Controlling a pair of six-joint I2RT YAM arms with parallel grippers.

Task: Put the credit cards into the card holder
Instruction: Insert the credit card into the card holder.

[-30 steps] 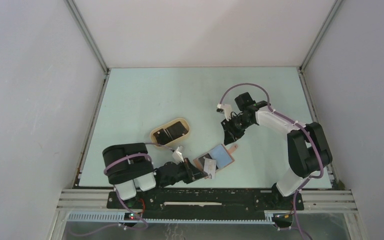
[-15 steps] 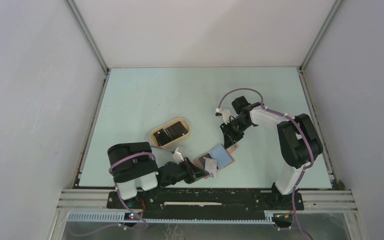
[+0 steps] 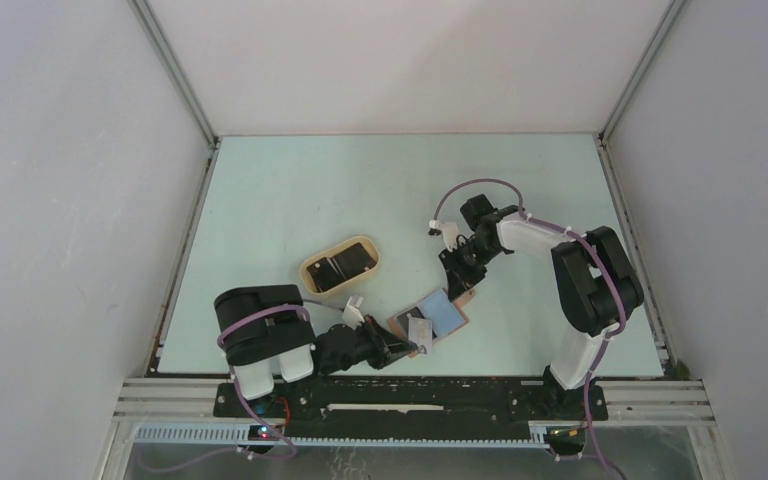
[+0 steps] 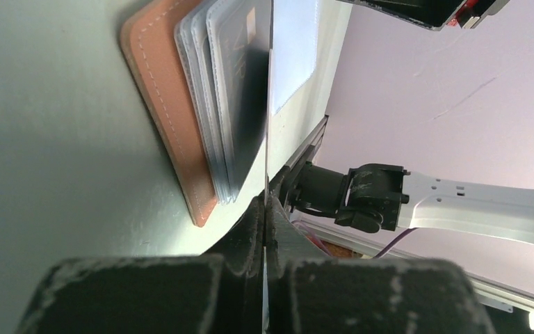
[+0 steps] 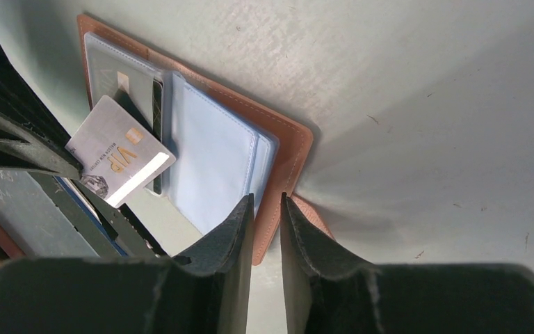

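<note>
Nearest, the left gripper (image 3: 403,346) pinches a pale card (image 5: 122,156) tight, its corner over the open card holder (image 5: 215,160) on the table (image 3: 290,190). The right gripper (image 5: 268,203) straddles the holder's far edge, jaws narrowly apart — whether it grips, I cannot tell. Beyond, dark cards (image 3: 340,266) lie in a tan tray (image 3: 306,270).

Reddish-brown card holder (image 5: 208,160) on a pale green tabletop (image 3: 360,190)
Its pockets are light blue, and the leather edge has pale stitching. The card (image 5: 120,158) at its 9 o'clock is grey-white with gold "VIP" letters and a white stripe. The tray (image 3: 306,270) is tan.
</note>
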